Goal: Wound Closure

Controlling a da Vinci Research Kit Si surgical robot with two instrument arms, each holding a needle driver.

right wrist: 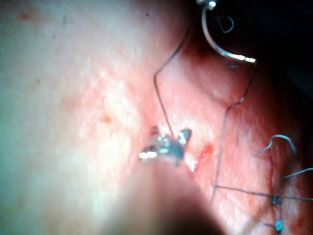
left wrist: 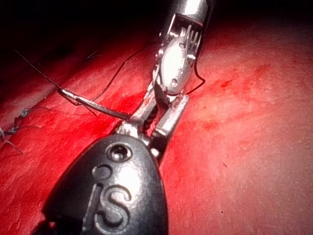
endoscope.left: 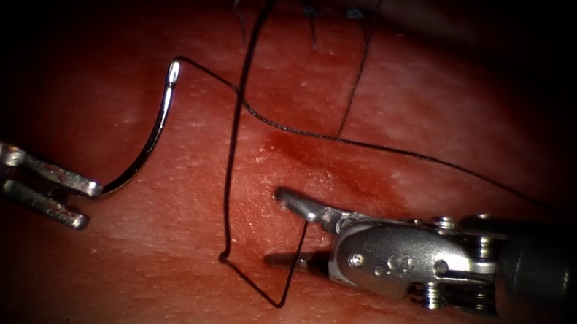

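My left tool (endoscope.left: 81,203) grips curved needle (endoscope.left: 152,134) at pointed end, clear of tissue (endoscope.left: 419,112). My right tool (endoscope.left: 280,227) jaws parted, thread (endoscope.left: 235,141) passing between. Knots (endoscope.left: 354,13) already tied farther up; more stitching left, I judge.

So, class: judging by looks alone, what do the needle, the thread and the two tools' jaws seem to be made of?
Needle, held near its tip end by the left tool, clear of the tissue: polished metal, bright glints. Thread, passing between the right tool's open jaws: thin dark filament, matte; material unclear. Both tools: shiny steel-like metal.
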